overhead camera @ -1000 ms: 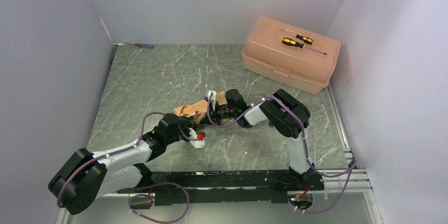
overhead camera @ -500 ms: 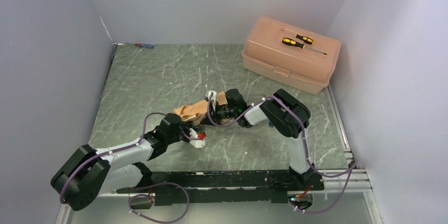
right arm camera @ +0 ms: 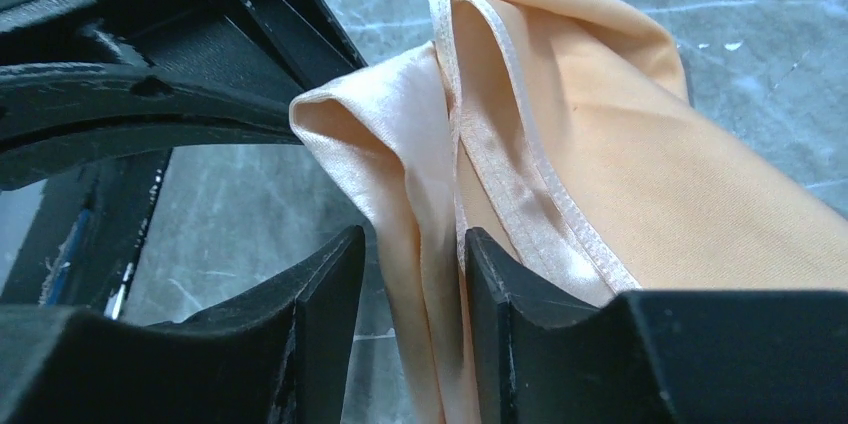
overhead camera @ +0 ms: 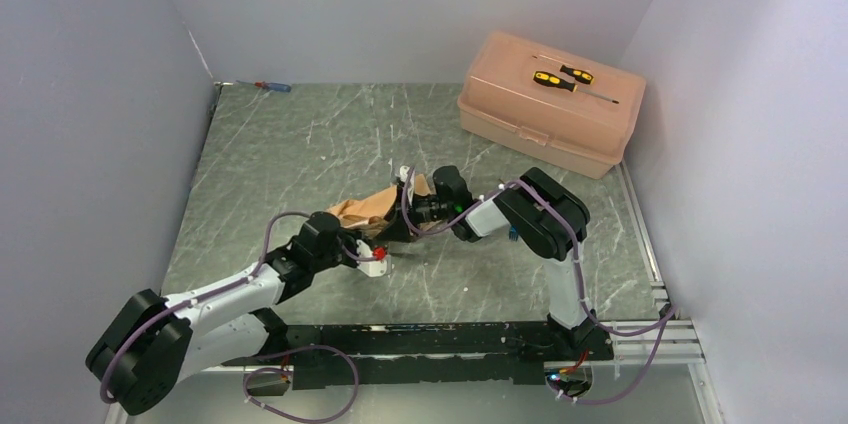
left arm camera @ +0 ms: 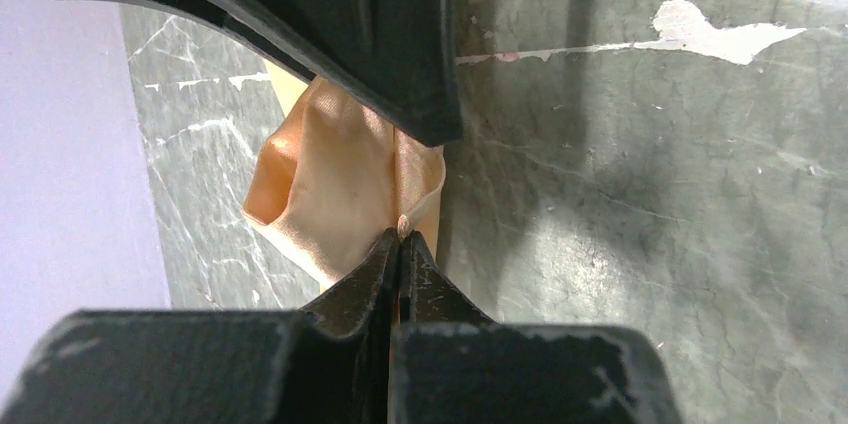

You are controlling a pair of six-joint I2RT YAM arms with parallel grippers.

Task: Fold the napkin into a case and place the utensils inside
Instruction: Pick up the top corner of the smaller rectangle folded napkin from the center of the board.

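Though pressed together on a hem of the napkin (left arm camera: pixel 330 194) at the left gripper (left arm camera: pixel 399 244), spread apart at the right gripper (right arm camera: pixel 412 264), with a loose fold hanging between those jaws. Lies rumpled in the middle of the table (overhead camera: pixel 300 134), between both arms. Seems barely begun on folding; yet to be creased into a case and loaded with utensils, none to be made out. Counted: one napkin, one pink box (overhead camera: pixel 545 109), two yellow-and-black screwdrivers (overhead camera: pixel 563 76) on its lid, one red-and-blue screwdriver (overhead camera: pixel 272 87) far left.

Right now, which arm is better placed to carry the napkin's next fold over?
Left, probably. The left gripper is shut on the napkin, ready to pull. The right gripper has its jaws apart with cloth loose between them, so it would have to re-grip first.
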